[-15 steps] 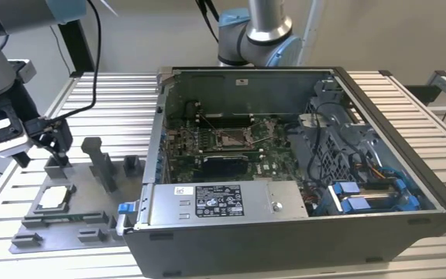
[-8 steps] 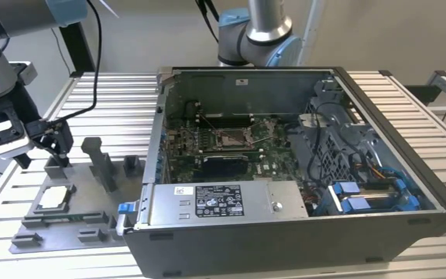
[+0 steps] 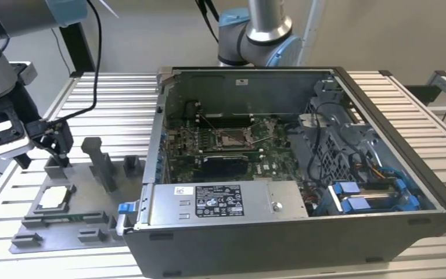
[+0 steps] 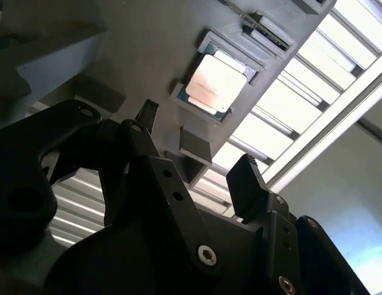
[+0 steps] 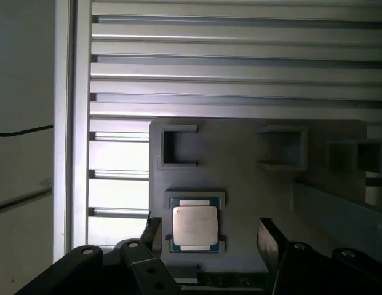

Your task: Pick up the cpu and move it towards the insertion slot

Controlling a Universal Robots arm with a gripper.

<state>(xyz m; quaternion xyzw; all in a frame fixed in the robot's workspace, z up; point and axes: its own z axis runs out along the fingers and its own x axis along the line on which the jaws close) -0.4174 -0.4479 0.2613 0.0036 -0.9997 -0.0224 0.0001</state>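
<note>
The cpu (image 3: 55, 197) lies flat in a shallow square nest on the grey fixture plate (image 3: 76, 229), at the exterior view's left. Its silvery top plate faces up in both wrist views (image 4: 215, 83) (image 5: 195, 226). My gripper (image 3: 51, 150) hangs above the plate, a little behind the cpu, and touches nothing. It is open, with its two dark fingers (image 4: 247, 178) spread wide and nothing between them (image 5: 208, 227). The insertion slot (image 3: 234, 136) sits on the green board inside the open computer case, well to the exterior view's right of the gripper.
Upright grey blocks (image 3: 103, 165) rise from the fixture plate close to the gripper. The case wall (image 3: 159, 133) and the power supply (image 3: 211, 200) stand between the plate and the slot. A second arm's base (image 3: 254, 35) stands behind the case on the slatted table (image 3: 122, 99).
</note>
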